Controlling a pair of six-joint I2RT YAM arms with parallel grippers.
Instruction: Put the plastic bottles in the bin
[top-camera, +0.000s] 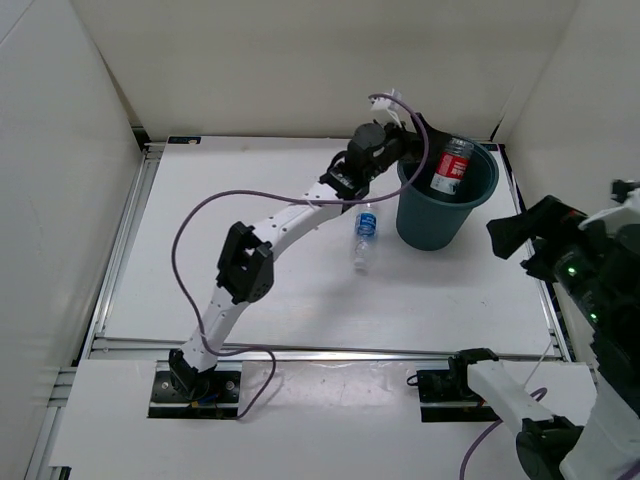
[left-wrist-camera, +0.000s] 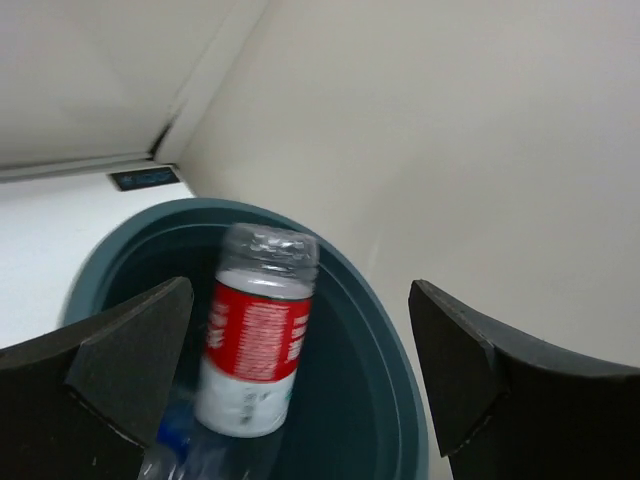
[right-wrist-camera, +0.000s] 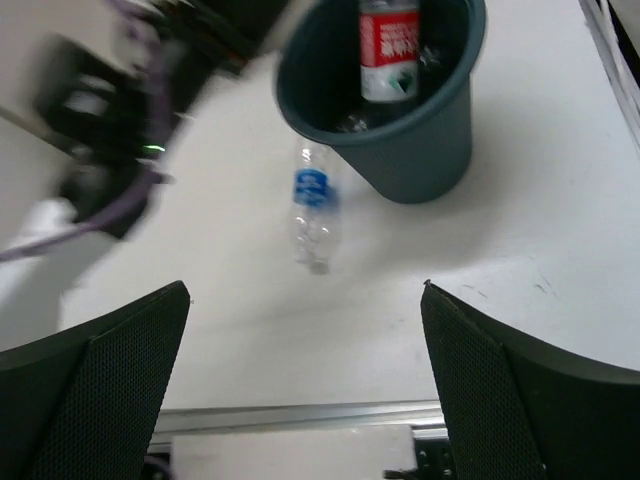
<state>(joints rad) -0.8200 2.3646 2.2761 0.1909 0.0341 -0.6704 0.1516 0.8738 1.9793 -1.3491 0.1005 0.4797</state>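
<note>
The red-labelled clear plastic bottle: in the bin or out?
In: the red-labelled clear plastic bottle sits inside the round teal-grey plastic bin, within its rim.

Red-label bottle (left-wrist-camera: 255, 335) is showing blurred in my left wrist view. Its lower end is hiding behind a clear, blue-tinged shape (left-wrist-camera: 172, 440) I cannot make out. In my right wrist view the top edge is cropping the bin (right-wrist-camera: 420, 150), and my left arm (right-wrist-camera: 95, 110) is showing only as a smear.
</note>
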